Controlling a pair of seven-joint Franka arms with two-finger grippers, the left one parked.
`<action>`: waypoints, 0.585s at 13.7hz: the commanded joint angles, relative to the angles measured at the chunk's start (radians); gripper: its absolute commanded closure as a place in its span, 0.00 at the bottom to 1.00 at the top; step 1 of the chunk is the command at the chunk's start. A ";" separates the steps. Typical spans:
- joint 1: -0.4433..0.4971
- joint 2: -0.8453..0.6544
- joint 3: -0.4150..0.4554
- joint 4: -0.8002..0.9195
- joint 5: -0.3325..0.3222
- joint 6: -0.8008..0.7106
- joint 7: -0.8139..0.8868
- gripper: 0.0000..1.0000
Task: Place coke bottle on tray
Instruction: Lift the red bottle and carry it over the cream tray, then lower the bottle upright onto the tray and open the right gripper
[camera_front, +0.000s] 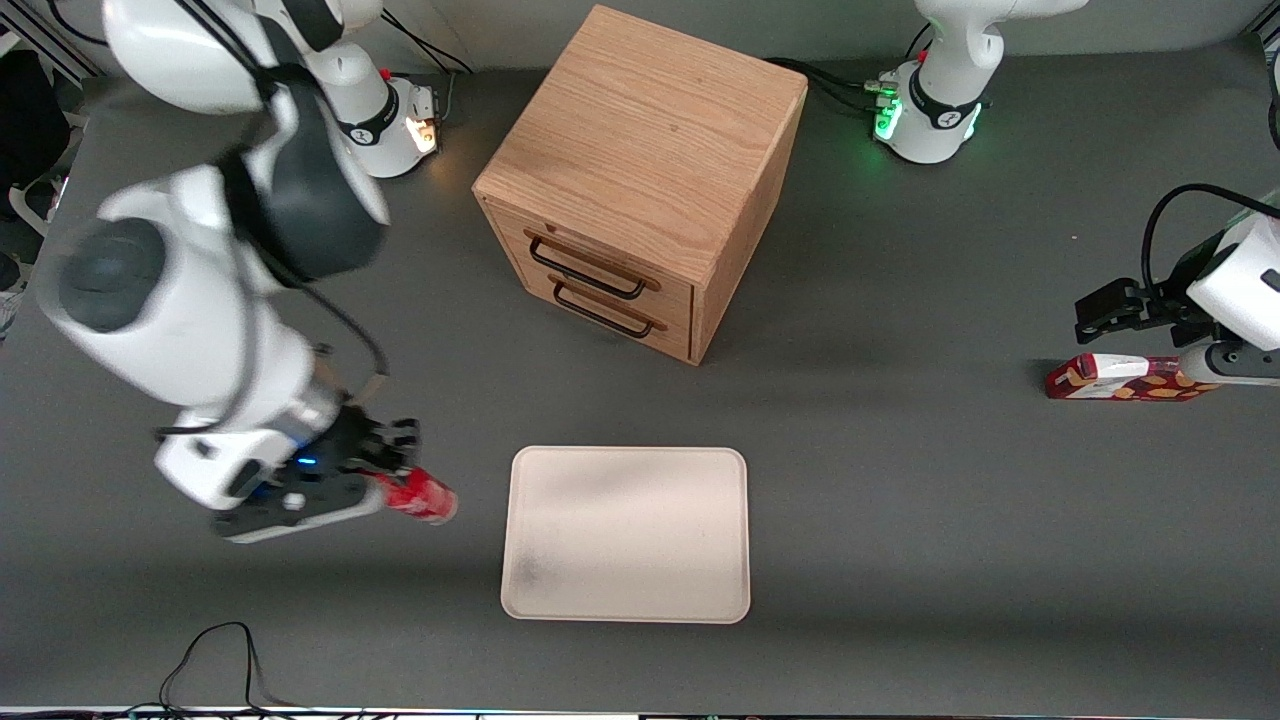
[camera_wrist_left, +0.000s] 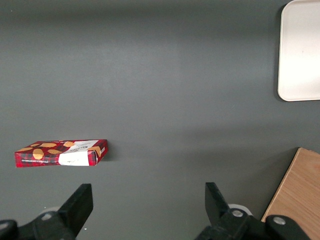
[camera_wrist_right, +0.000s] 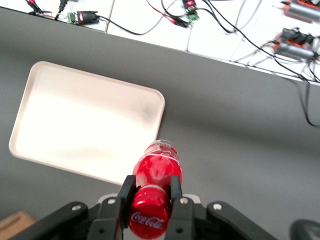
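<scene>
My right gripper (camera_front: 385, 490) is shut on the coke bottle (camera_front: 418, 497), a small all-red bottle held upright above the table, beside the tray (camera_front: 627, 533) toward the working arm's end. In the right wrist view the black fingers (camera_wrist_right: 125, 197) clamp the bottle (camera_wrist_right: 159, 175) near its red cap with white lettering, and its body points down by the tray's rim (camera_wrist_right: 159, 107). The tray is cream, flat and rectangular, with a faint dark smudge in one corner. Nothing lies on it.
A wooden two-drawer cabinet (camera_front: 645, 180) stands farther from the front camera than the tray. A red-and-white patterned carton (camera_front: 1120, 378) lies toward the parked arm's end; it also shows in the left wrist view (camera_wrist_left: 61, 152). Cables (camera_front: 215, 660) run along the table's near edge.
</scene>
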 joint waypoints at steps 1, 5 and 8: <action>-0.012 0.101 0.083 0.028 -0.099 0.128 0.072 0.92; 0.015 0.230 0.082 0.023 -0.118 0.319 0.095 0.90; 0.014 0.251 0.082 -0.033 -0.147 0.425 0.103 0.88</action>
